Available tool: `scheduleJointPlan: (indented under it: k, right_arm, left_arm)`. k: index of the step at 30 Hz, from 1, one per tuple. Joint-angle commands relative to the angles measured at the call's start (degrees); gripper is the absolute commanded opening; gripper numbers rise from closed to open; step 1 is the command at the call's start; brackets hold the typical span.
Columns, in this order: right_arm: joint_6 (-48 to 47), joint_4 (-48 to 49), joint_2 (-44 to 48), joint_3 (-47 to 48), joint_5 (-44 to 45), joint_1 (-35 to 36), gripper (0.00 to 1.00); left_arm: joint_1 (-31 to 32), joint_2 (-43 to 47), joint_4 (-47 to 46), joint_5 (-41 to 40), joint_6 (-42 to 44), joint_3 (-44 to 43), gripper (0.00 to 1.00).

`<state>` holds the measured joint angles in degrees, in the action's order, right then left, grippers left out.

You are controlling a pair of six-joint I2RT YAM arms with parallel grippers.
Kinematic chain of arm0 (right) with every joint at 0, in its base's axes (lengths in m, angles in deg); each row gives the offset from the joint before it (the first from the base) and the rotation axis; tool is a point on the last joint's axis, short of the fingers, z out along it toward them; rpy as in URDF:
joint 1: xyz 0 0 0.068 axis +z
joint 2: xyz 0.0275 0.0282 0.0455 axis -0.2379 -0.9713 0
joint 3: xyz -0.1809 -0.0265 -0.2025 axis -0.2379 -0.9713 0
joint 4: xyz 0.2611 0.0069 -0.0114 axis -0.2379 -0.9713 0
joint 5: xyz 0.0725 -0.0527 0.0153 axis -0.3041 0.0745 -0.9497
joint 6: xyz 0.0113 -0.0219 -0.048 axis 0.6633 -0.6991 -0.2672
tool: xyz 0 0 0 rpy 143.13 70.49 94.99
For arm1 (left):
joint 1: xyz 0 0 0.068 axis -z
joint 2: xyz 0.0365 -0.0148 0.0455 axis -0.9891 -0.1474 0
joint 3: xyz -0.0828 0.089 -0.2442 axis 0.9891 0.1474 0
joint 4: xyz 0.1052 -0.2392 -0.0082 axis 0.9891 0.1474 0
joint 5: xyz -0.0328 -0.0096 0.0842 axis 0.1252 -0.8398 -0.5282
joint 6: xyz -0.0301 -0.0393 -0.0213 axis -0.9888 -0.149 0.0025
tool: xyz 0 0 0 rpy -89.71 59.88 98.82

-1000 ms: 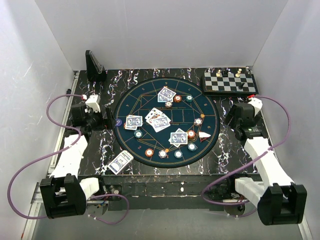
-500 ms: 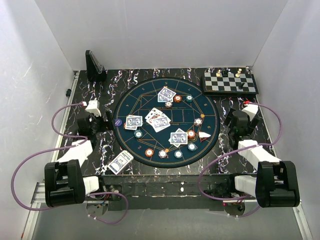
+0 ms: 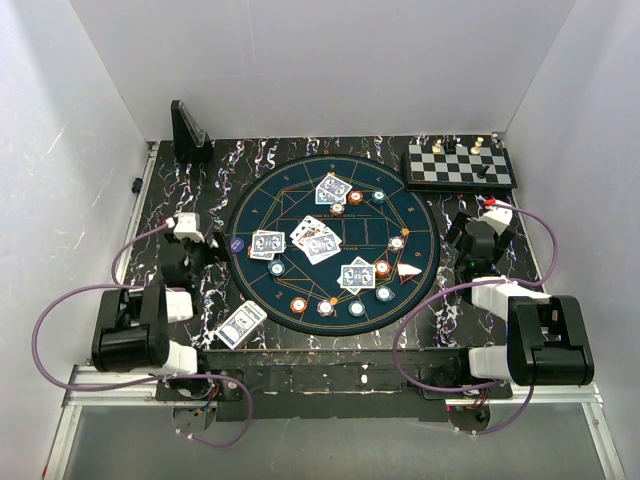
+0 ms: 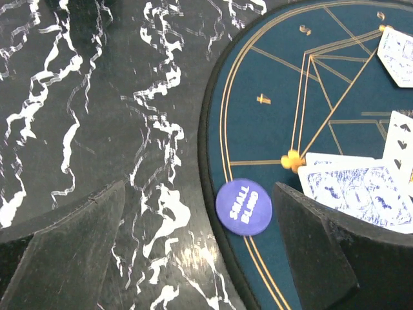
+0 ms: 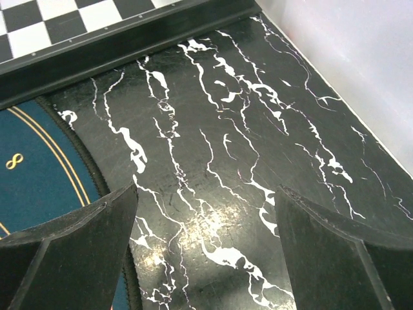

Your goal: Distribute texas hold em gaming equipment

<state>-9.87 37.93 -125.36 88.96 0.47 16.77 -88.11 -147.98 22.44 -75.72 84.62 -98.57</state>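
Blue-backed playing cards lie in small face-down sets on the round dark-blue mat (image 3: 400, 215), at the far side (image 3: 334, 188), left (image 3: 268, 244) and right (image 3: 358, 275), with face-up cards in the middle (image 3: 318, 238). A card deck (image 3: 242, 325) rests on the table near the front. Orange (image 3: 298, 305), teal (image 3: 277, 268) and white (image 3: 325, 308) chips dot the mat. A purple "small blind" chip (image 4: 244, 206) sits on the mat's left rim, close to my open, empty left gripper (image 4: 199, 194) (image 3: 207, 248). My right gripper (image 5: 206, 190) (image 3: 462, 238) hangs open over bare marble, right of the mat.
A chessboard (image 3: 460, 165) with pieces stands at the back right, its edge (image 5: 64, 19) just beyond my right gripper. A black stand (image 3: 187, 130) rises at the back left. White walls enclose the black marble table (image 3: 455, 300).
Both arms have folded back toward their bases, drawing the grippers slightly nearer. The right jaws have widened a little. Cards and chips have not moved.
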Motion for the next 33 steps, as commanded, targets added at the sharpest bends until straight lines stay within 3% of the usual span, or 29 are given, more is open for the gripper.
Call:
scheduleJointPlan:
  k: [1, 2, 5, 8, 14, 33]
  right_arm:
    - [-2.21, 8.52, 0.56, -1.69, -3.48, -0.81, 0.93]
    - [-2.30, 9.31, 0.82, -2.30, -4.19, -0.98, 0.93]
    - [-4.22, 14.05, 1.96, -5.64, -11.28, -1.69, 0.93]
    - [-6.95, 26.40, -1.62, -9.77, -15.53, -1.86, 0.94]
    - [-5.73, 21.11, -1.55, -7.50, -17.99, -2.39, 0.94]
    - [-5.99, 23.47, -1.20, -8.81, -18.43, -2.39, 0.95]
  left_arm:
    - [-0.18, -6.00, -20.67, 0.57, 0.28, 4.89, 0.98]
    - [-0.26, -6.37, -21.91, 0.92, 0.19, 4.90, 0.98]
    - [-0.27, -4.43, -12.80, 0.57, 0.63, 1.57, 0.98]
    - [-0.18, -4.70, -7.98, 1.44, 1.59, -0.90, 0.98]
    - [0.00, -4.96, -9.18, 1.45, 1.60, -0.64, 0.98]
    - [1.05, -5.05, -7.52, 0.57, 2.47, -1.43, 0.98]
